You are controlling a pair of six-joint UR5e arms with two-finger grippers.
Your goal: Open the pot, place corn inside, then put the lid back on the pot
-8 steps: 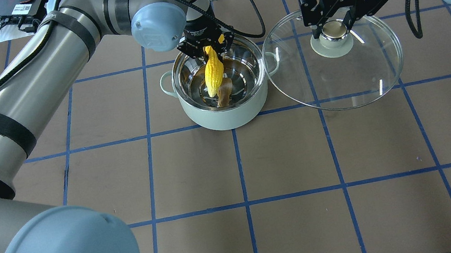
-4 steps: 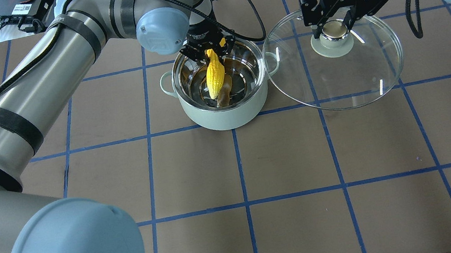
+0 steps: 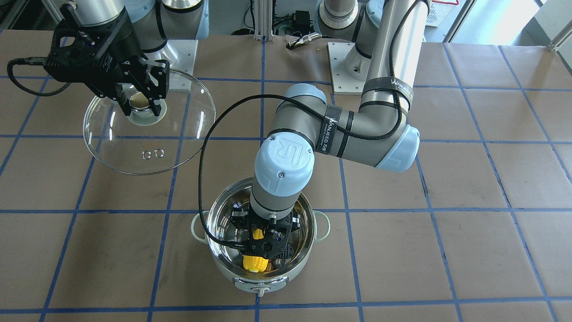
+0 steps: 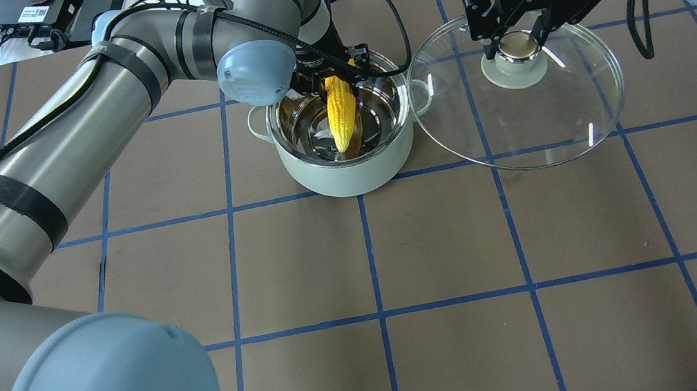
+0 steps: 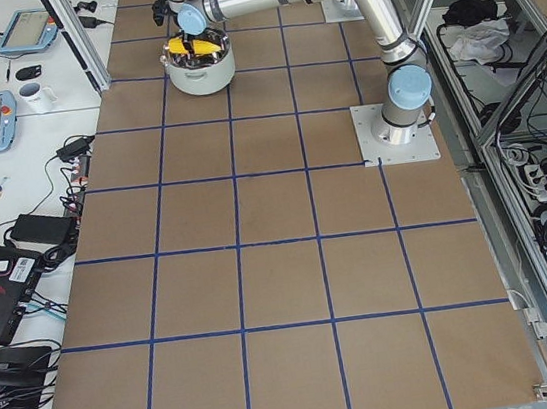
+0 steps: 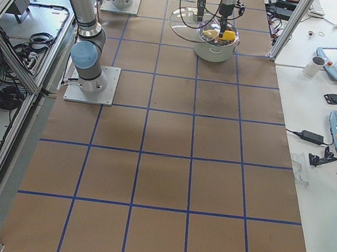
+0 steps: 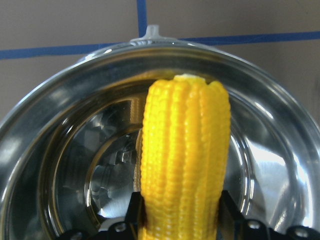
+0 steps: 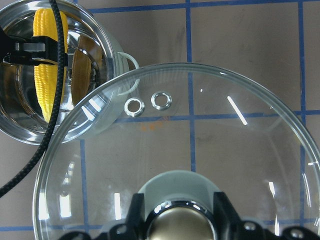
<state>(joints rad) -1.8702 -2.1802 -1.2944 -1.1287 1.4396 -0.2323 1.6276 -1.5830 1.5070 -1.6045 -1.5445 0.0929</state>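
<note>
The pot [image 4: 350,174] stands open on the table, its steel inside showing; it also shows in the front view [image 3: 223,264]. My left gripper [image 4: 330,79] is opening at the thick end of the yellow corn [image 4: 342,112] and lets it go, tilted inside the pot, tip down; the corn fills the left wrist view [image 7: 184,160]. My right gripper [image 4: 516,41] is shut on the knob of the glass lid [image 4: 581,117] and holds it in the air to the pot's right, its edge over the pot's right handle. The lid's two vent holes show in the right wrist view [image 8: 147,103].
The table [image 4: 440,244] is brown, with a grid of blue tape. The left arm [image 4: 64,121] reaches across the back left. A black cable [image 4: 386,14] loops over the pot's far rim. Both robot bases [image 3: 348,67] stand at the far edge in the front view.
My left gripper has moved a little to the right and lowered the corn further into the pot, the wrist turning. The right gripper and lid have not moved.
</note>
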